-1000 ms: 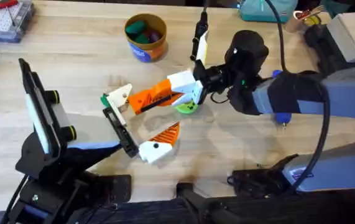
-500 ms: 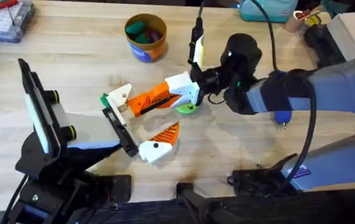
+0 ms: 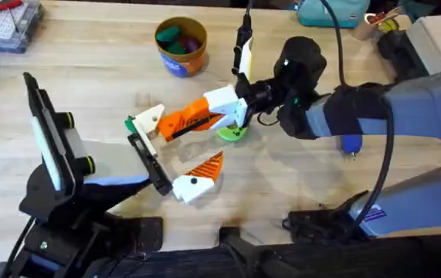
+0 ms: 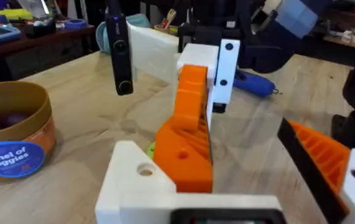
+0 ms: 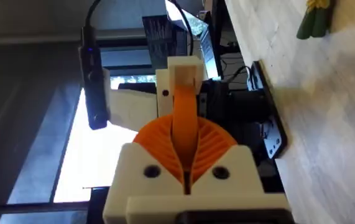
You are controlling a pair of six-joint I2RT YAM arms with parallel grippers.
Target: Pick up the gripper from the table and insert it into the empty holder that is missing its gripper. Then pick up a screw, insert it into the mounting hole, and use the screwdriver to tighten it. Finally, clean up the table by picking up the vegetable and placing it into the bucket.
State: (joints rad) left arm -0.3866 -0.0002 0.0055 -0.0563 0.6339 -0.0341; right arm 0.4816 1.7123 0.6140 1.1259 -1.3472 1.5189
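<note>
You had two orange ribbed wedges above the table (image 3: 89,69): one gripper (image 3: 188,121) at the one holder (image 3: 149,121), and one wedge on a white block (image 3: 198,177). You had one bucket (image 3: 181,46), one lime-green vegetable (image 3: 231,133) and one blue-handled screwdriver (image 3: 350,144). Two arm tools were present: left tool (image 3: 50,131) and right tool (image 3: 232,104).

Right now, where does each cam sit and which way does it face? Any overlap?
Overhead: above the arm bases, looking down and forward at the table; both arms show.
Left wrist: on the left arm, facing the holder and gripper.
Right wrist: on the right arm, facing along its own fingers shut on the gripper.
Shared: overhead and left wrist both show gripper, bucket, screwdriver.
</note>
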